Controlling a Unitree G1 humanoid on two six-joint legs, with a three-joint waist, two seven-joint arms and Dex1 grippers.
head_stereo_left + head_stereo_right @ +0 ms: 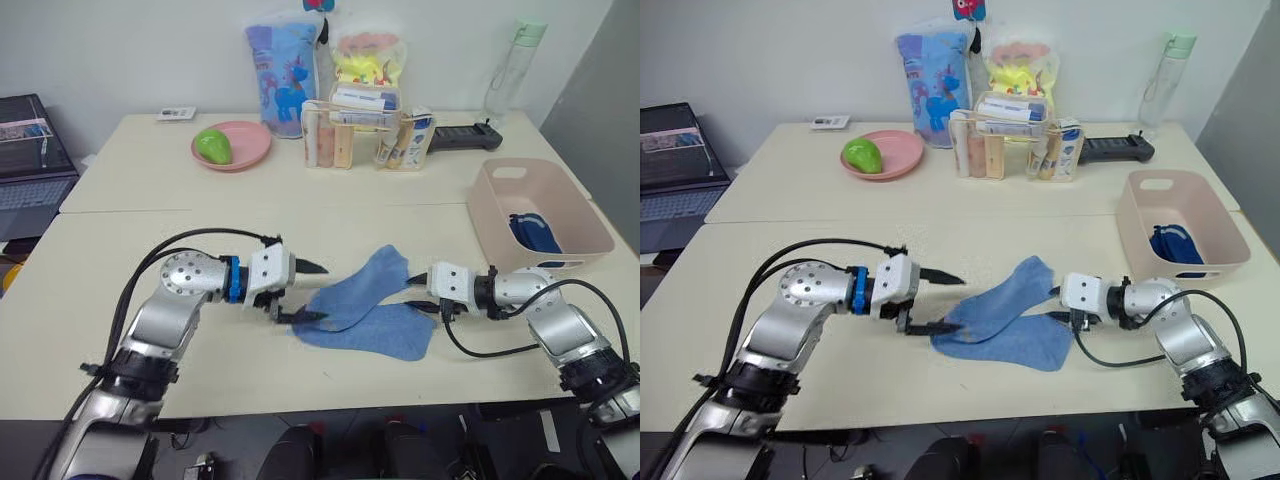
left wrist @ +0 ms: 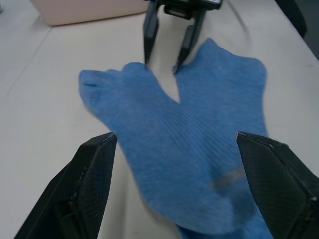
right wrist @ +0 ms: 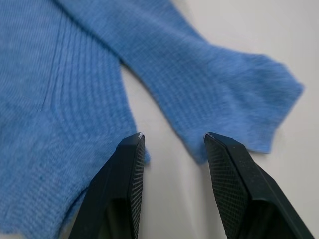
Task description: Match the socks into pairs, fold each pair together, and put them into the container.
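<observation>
Along the desk's [image 1: 130, 290] far edge: a round pink plate [image 1: 232, 146] holding a green fruit [image 1: 212, 146], a clear organizer [image 1: 352, 135] of tubes, two printed bags [image 1: 283, 78], a clear bottle [image 1: 510, 72] at the far right corner.

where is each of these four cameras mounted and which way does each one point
Left eye view: on the head, looking forward and down over the table; both arms show, with the left gripper and right gripper at the two light blue socks.
Right eye view: beside it, same scene; the pink container holds dark navy socks.
Left wrist view: along its own open fingers across the socks to the right gripper.
Right wrist view: along its own fingers, close on the socks.
Shared: the light blue socks.
</observation>
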